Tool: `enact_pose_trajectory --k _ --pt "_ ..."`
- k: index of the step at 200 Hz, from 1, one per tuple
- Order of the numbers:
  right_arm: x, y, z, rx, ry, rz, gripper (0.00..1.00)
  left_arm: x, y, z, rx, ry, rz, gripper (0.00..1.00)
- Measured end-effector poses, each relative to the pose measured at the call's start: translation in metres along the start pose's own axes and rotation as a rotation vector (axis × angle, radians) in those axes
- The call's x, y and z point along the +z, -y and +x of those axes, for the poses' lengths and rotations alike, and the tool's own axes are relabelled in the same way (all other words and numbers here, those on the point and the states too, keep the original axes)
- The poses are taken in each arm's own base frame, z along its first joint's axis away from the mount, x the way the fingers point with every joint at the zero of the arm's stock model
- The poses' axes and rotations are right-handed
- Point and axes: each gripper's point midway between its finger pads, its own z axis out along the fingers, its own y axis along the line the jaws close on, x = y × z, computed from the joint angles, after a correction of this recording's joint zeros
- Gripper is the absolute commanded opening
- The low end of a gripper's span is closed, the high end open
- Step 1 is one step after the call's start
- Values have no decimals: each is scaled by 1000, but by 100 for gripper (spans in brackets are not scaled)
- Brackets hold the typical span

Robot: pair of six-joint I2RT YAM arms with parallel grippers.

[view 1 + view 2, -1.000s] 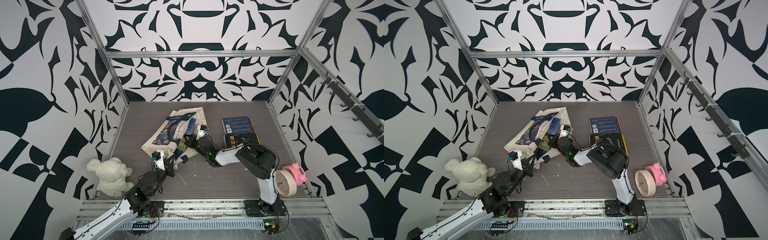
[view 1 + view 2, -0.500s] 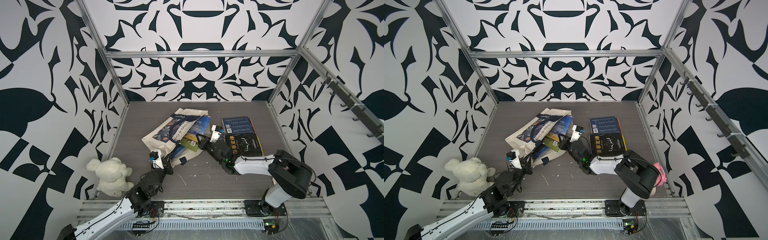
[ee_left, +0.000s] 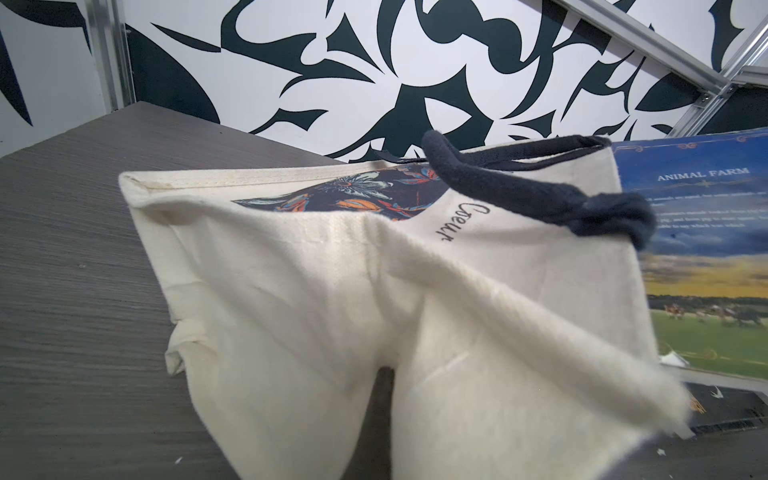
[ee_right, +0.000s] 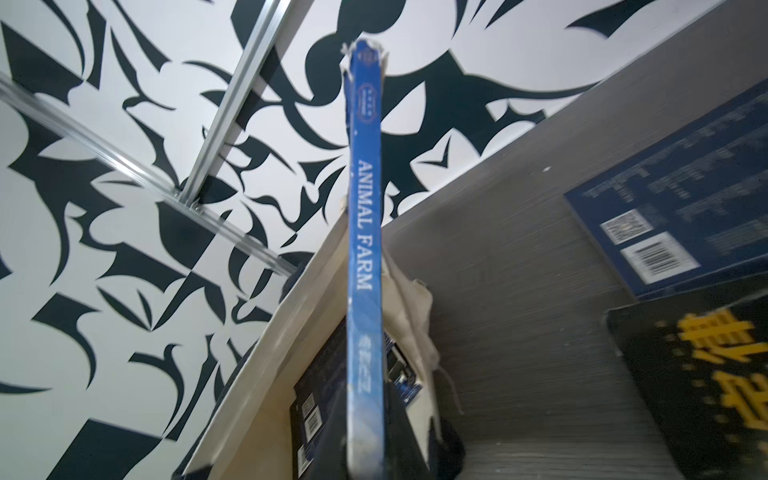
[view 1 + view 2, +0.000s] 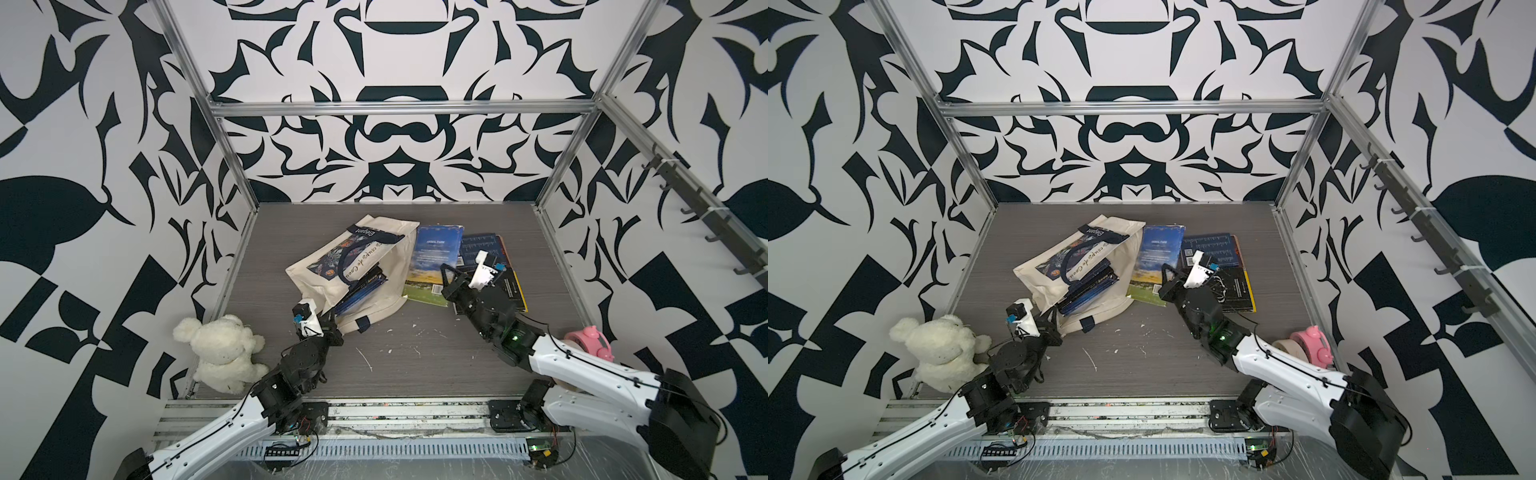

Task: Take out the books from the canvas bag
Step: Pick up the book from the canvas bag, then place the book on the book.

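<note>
Grey table (image 5: pixel 415 374), patterned walls around. On it the bag (image 5: pixel 328 266) lies slumped, one edge pinched in the closed left gripper (image 5: pixel 331 324). Dark blue books (image 5: pixel 361 291) show in its mouth. The right gripper (image 5: pixel 449 286) is clamped on one corner of a blue book (image 5: pixel 434 257), just beside the bag. Such a corner hold could let the book pivot or slip. If its edge snags the cloth, the bag may drag out of the pinch.

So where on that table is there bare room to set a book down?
On the grey table, bare: front middle between the arms, and back strip behind the cream canvas bag. Crowded: right of it, where the blue Animal Farm book, dark blue book and black book are bunched.
</note>
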Motion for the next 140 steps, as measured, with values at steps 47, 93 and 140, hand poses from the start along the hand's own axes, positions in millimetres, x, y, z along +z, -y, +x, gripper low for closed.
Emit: enact_pose_trajectory --k 47,93,140 --pt "-29 22 -64 58 241 82 0 0 -5 0 -3 3 -25 0" --pt "-31 47 -84 64 349 192 0 0 -5 4 2 -14 -26 0" --pt "1 116 -89 90 396 379 0 4 0 16 27 -61 -3 0"
